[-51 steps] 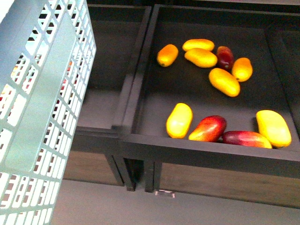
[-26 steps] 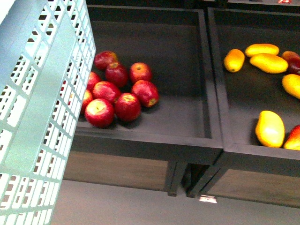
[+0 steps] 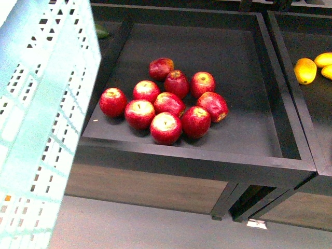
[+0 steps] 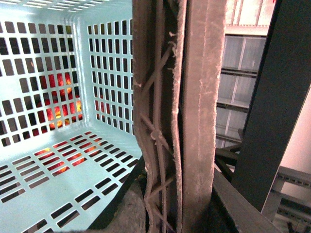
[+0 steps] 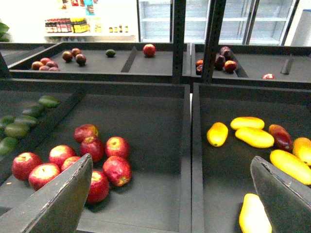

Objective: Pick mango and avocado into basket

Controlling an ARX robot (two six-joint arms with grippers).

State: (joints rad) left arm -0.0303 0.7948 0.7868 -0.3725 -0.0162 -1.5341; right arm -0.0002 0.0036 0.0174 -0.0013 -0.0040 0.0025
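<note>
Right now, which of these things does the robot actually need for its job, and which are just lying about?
Part of the job:
teal basket
yellow mangoes
red-blushed mango
green avocados

Just lying about:
red apples
fruit on the far shelves

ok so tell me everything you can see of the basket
The basket is light teal plastic, walls and floor pierced with rows of rectangular slots. In the front view it fills the left edge, close to the camera and tilted, covering the apple bin's near left corner. The left wrist view looks inside: the floor that shows is bare, red glowing through the slots. A worn brown handle crosses close to the lens.
</note>
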